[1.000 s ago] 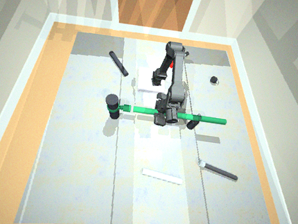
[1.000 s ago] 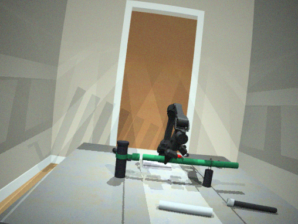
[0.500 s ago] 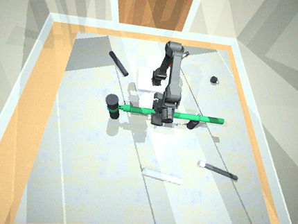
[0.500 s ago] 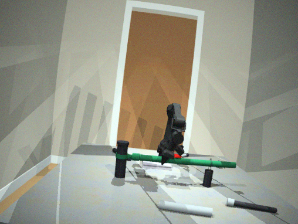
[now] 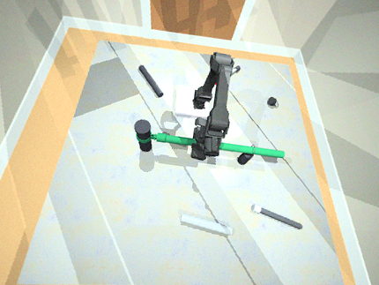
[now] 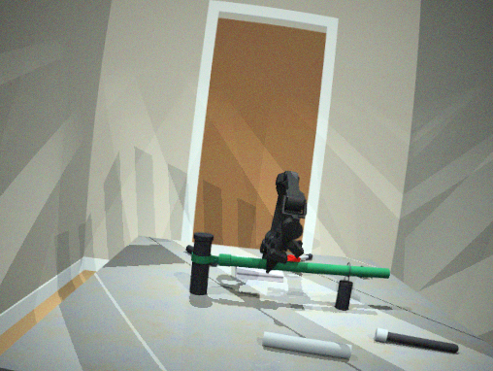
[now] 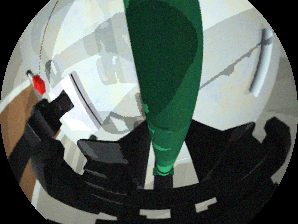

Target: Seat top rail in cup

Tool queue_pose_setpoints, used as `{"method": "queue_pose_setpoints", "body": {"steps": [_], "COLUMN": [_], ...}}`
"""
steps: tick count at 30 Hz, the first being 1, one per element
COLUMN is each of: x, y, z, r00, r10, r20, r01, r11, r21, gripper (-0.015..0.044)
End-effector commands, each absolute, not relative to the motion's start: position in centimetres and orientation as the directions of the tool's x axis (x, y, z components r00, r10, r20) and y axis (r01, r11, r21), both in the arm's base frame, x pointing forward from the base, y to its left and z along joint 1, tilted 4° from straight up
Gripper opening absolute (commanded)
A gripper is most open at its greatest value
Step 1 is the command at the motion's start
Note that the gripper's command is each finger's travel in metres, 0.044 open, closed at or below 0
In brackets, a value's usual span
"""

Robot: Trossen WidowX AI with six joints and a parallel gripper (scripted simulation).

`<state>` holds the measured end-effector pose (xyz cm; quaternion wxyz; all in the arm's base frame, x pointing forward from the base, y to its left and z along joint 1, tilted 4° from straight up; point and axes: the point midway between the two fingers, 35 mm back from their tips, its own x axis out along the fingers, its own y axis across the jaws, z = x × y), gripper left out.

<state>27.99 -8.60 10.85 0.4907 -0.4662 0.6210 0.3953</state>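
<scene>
The green rail point(image 5: 238, 148) point(image 6: 320, 267) point(image 7: 165, 60) runs roughly level. Its left end meets the green end cup point(image 5: 161, 137) point(image 6: 225, 259) with no visible gap; its depth inside is hidden. The cup is on the green brace band point(image 6: 198, 258), high on the upright black big post point(image 5: 143, 126) point(image 6: 199, 282), a little below its cap. The rail's other end passes through the thin loop point(image 6: 349, 265) above the short black post point(image 5: 244, 159) point(image 6: 344, 295) and sticks out beyond. My gripper point(image 5: 206, 145) point(image 6: 273, 263) point(image 7: 164, 119) is shut on the rail's middle part, between the posts.
A dark bar point(image 5: 151, 81) lies back left. A small black cap point(image 5: 272, 102) lies back right. A white tube point(image 5: 206, 224) point(image 6: 307, 345) and a dark tube with a white end point(image 5: 279, 218) point(image 6: 419, 341) lie in front. A white block point(image 5: 187, 106) point(image 7: 80, 105) lies behind the rail.
</scene>
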Motion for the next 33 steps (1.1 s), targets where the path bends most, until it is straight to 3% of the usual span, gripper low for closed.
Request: {"method": "queue_pose_setpoints", "body": {"steps": [1, 33], "x": [27.99, 27.9], "y": [-8.61, -8.84], "z": [10.88, 10.79], "r00": [-0.083, -0.085], "r10": [-0.191, -0.185], "r20": [-0.978, -0.979], "r01": [-0.967, -0.967], "r11": [0.253, 0.254], "r21": [0.032, 0.036], "gripper": [0.0, 0.0]}}
